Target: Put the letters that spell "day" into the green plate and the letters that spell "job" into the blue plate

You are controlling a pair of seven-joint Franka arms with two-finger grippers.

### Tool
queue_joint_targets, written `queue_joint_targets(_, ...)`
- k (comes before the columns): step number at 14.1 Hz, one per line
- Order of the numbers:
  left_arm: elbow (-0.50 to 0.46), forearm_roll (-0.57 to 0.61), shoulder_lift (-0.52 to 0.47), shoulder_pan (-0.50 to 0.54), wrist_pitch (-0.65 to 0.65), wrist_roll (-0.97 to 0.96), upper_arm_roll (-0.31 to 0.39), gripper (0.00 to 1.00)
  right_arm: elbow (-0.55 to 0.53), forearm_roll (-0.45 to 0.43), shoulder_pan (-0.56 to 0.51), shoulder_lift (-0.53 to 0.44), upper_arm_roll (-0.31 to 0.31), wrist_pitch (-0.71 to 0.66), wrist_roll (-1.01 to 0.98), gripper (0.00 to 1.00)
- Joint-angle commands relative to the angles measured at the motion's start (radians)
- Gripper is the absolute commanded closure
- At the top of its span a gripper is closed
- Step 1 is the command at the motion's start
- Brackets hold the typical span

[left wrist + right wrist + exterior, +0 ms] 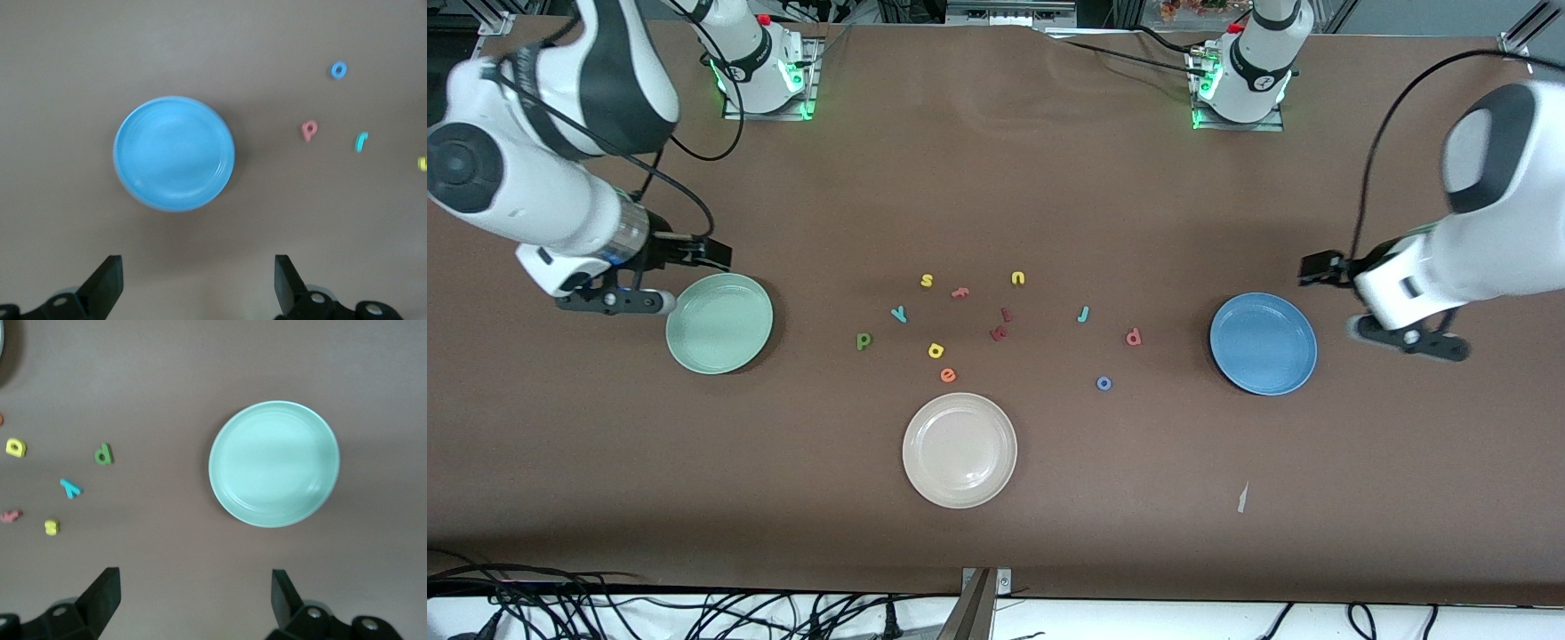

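The pale green plate (719,323) (274,463) and the blue plate (1263,343) (173,153) both lie empty. Between them on the table are the green d (863,340) (103,455), yellow a (935,350) (15,447) and teal y (899,313) (70,488), and nearer the blue plate the teal j (1083,314) (361,141), blue o (1104,383) (339,69) and salmon b (1134,337) (309,129). My right gripper (609,300) (195,597) hangs open beside the green plate, at the right arm's end. Beside the blue plate, at the left arm's end, my left gripper (1409,338) (198,280) is open too.
A cream-white plate (959,450) lies nearer the front camera than the letters. Other letters lie among them: yellow s (927,281), salmon f (960,292), yellow u (1017,278), orange e (948,375) and two dark red ones (1000,324).
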Motion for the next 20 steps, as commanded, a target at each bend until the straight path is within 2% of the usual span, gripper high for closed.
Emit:
queue_joint_targets(1,-0.019,-0.035,0.049,-0.042,0.067,-0.081,0.003,0.0,-0.101,-0.016,0.067,-0.005,-0.003,0.15,0.126,0.0)
queue_joint_targets(3,-0.1,-0.134,0.052,-0.046,0.188,-0.107,0.001,0.0,-0.115,-0.018,0.082,0.029,-0.003,0.199,0.154,0.0)
queue_joint_targets(6,-0.206,-0.133,0.051,-0.097,0.326,-0.163,-0.007,0.0,-0.116,-0.018,0.117,0.076,-0.005,0.27,0.163,0.01)
queue_joint_targets(8,-0.304,-0.132,0.052,-0.15,0.472,-0.237,-0.005,0.0,-0.116,-0.02,0.122,0.13,-0.005,0.334,0.175,0.01)
queue_joint_targets(10,-0.41,-0.132,0.054,-0.194,0.627,-0.289,-0.005,0.0,-0.115,-0.023,0.148,0.206,-0.005,0.44,0.215,0.08)
queue_joint_targets(12,-0.511,-0.114,0.067,-0.229,0.795,-0.332,-0.005,0.0,-0.109,-0.094,0.182,0.259,-0.006,0.482,0.289,0.23)
queue_joint_targets(13,-0.533,-0.097,0.083,-0.234,0.845,-0.352,-0.007,0.0,-0.109,-0.146,0.188,0.277,-0.006,0.502,0.322,0.33)
queue_joint_targets(14,-0.535,-0.083,0.11,-0.248,0.868,-0.381,-0.007,0.0,-0.109,-0.159,0.186,0.293,-0.006,0.523,0.345,0.39)
queue_joint_targets(16,-0.527,-0.045,0.165,-0.285,0.912,-0.444,-0.003,0.0,-0.113,-0.15,0.186,0.309,-0.006,0.555,0.352,0.39)
queue_joint_targets(18,-0.512,0.04,0.202,-0.291,0.937,-0.498,-0.003,0.01,-0.125,-0.144,0.19,0.343,-0.003,0.621,0.452,0.39)
queue_joint_targets(20,-0.484,0.072,0.23,-0.294,0.936,-0.541,-0.003,0.06,-0.136,-0.141,0.205,0.354,-0.003,0.683,0.478,0.41)
